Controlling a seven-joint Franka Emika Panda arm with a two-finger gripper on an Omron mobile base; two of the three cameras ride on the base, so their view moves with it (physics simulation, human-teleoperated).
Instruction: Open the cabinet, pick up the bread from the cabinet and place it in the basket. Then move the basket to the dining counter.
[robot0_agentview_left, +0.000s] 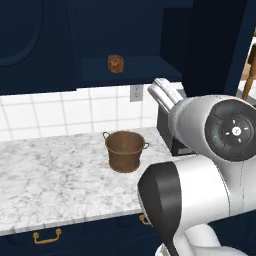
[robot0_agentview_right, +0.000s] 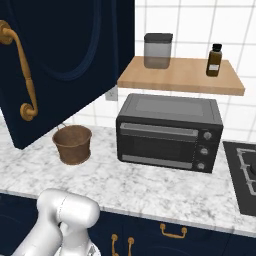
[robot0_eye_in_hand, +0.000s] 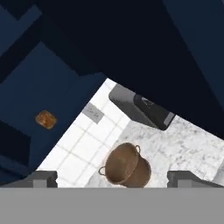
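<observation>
On the lower shelf of the open dark navy wall cabinet (robot0_agentview_left: 130, 70) sits the small round golden-brown bread (robot0_agentview_left: 115, 63), well above the bench. The cabinet's arched-panel door (robot0_agentview_right: 65, 65) hangs swung out, its long brass handle (robot0_agentview_right: 25, 75) facing the right base camera. Below, the brown woven bucket-shaped basket (robot0_agentview_left: 125, 150) stands upright on the white-grey marble bench (robot0_agentview_left: 50, 180), just beside the black toaster oven (robot0_agentview_right: 167, 132). In the hand view the end effector (robot0_eye_in_hand: 112, 179) has its two dark fingertips (robot0_eye_in_hand: 41, 178) spread wide apart, holding nothing, with the basket (robot0_eye_in_hand: 124, 166) between them and the bread (robot0_eye_in_hand: 46, 119) off to one side.
</observation>
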